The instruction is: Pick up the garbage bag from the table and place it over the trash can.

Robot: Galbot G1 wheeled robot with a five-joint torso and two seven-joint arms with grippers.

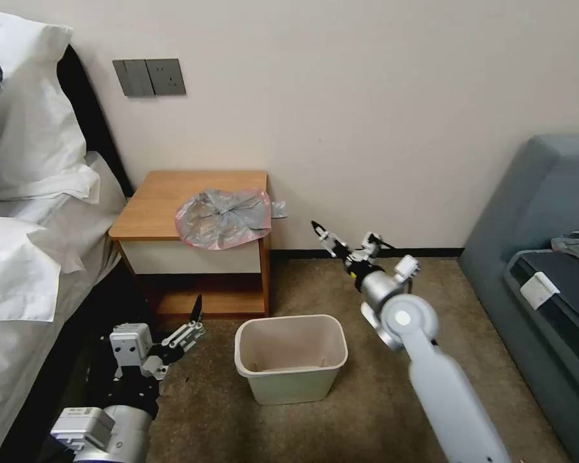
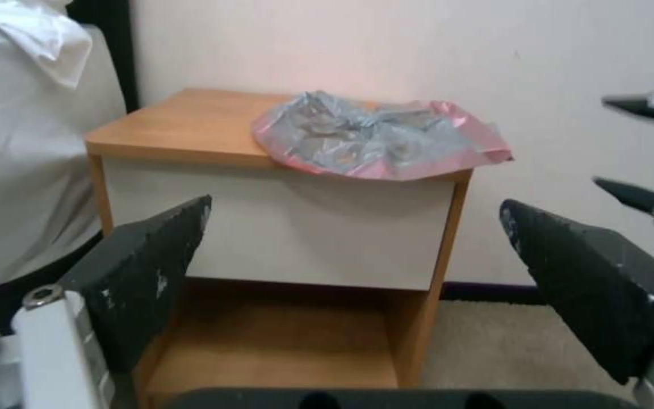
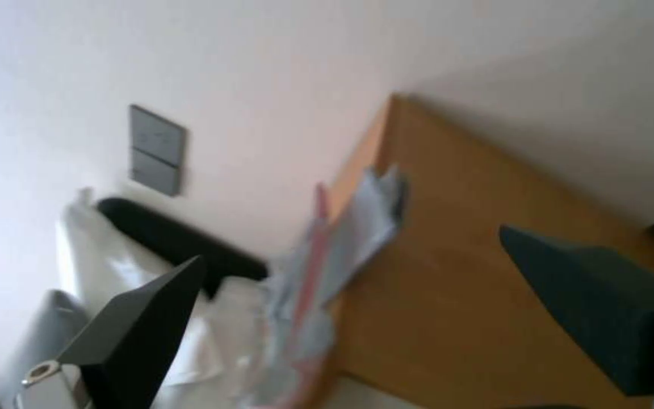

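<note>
Garbage bag [image 1: 224,218] overhangs table [image 1: 154,206]; folds hide its opening

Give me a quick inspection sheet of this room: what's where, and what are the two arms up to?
Surface: table, wooden top, beside the bed.
Job's things: garbage bag crumpled on the table's right front corner, overhanging the edge; trash can on the carpet in front, unlined.
Clutter: plastic bag and dark case by the sofa.
Grippers: left tool open, low by the shelf; right tool open, right of the table, near bag height.
Cables: short black one at the right tool's wrist.
Surroundings: wall switches, sofa.
</note>
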